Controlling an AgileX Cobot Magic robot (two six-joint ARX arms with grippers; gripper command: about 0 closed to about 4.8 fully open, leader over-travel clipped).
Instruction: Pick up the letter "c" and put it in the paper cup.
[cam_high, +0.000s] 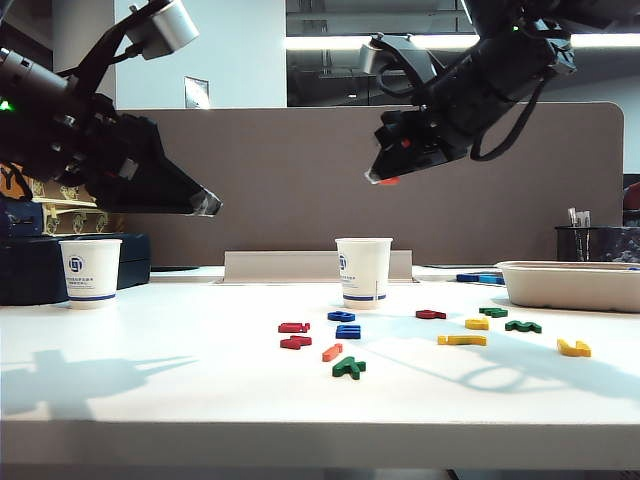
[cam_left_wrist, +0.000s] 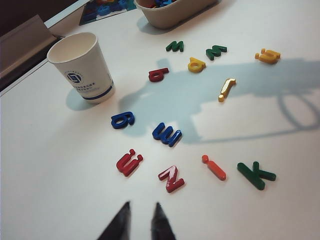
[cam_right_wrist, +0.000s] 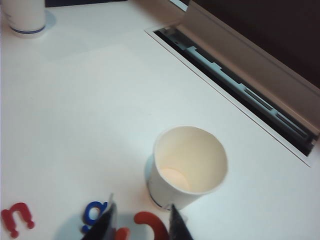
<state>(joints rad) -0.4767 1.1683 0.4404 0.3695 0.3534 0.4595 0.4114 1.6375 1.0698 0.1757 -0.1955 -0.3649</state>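
Observation:
My right gripper (cam_high: 376, 178) hangs high over the table, above and slightly right of the paper cup (cam_high: 363, 272). It is shut on the orange-red letter "c" (cam_high: 389, 181). In the right wrist view the curved "c" (cam_right_wrist: 150, 221) sits between the two fingers of the right gripper (cam_right_wrist: 142, 206), with the cup's open mouth (cam_right_wrist: 189, 165) just beyond them. My left gripper (cam_high: 205, 205) hovers at the left, well above the table. In its own view the left gripper (cam_left_wrist: 142, 205) shows a narrow gap and holds nothing. The cup (cam_left_wrist: 82, 65) appears there too.
A second white cup (cam_high: 90, 272) stands at the far left. Coloured letters lie scattered in front of the paper cup, among them an orange-red bar (cam_high: 332, 351) and a green k (cam_high: 349, 367). A beige tray (cam_high: 570, 285) sits at the right. A cable slot (cam_right_wrist: 240, 90) runs behind the cup.

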